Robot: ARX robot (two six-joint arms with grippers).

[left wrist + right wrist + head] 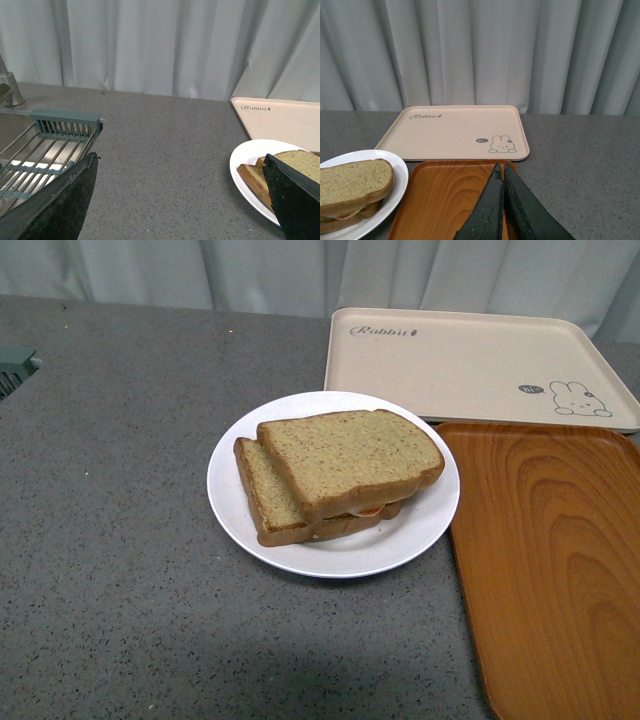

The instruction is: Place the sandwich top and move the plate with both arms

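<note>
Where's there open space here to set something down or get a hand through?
The wood-grain tray right of the plate is bare, so is the rabbit tray behind it. Grey counter left of the plate lies open toward the sink rack. Tight where the plate nears both trays.

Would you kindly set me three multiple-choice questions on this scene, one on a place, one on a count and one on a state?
1. Where does the plate stand?
A. on the grey counter, left of the wood-grain tray
B. inside the wood-grain tray
C. held in the air

2. How many trays are in view?
A. one
B. two
C. three

3. In what state is the right gripper?
A. wide open
B. shut on bread
C. shut, holding nothing

Answers:
1 A, the plate sits on the counter beside the tray.
2 B, there are the wood-grain tray and the beige rabbit tray.
3 C, its fingers meet with nothing between them.
</note>
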